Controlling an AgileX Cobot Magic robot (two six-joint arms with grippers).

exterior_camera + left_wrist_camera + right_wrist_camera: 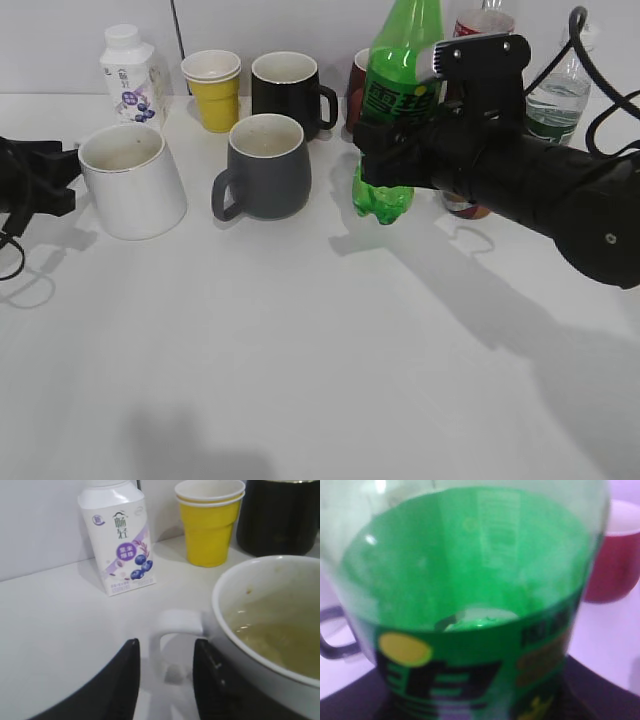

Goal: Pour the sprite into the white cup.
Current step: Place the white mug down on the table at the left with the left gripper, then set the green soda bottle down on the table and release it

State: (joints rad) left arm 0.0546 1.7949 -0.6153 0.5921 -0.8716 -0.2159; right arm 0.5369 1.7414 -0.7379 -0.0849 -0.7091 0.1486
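Sprite [398, 110] hangs upright above the table, clamped at its label by the right gripper [400, 150], lifted for carrying. Left gripper [165, 680], fingers parted, draws back from the white cup's [130, 180] handle.

The sprite [402, 100] loses its cap past the exterior view's top edge, and the right hand [385, 160] covers its middle. The right wrist view is blurred. Behind that hand, a red-labelled bottle [466, 205] is mostly hidden.
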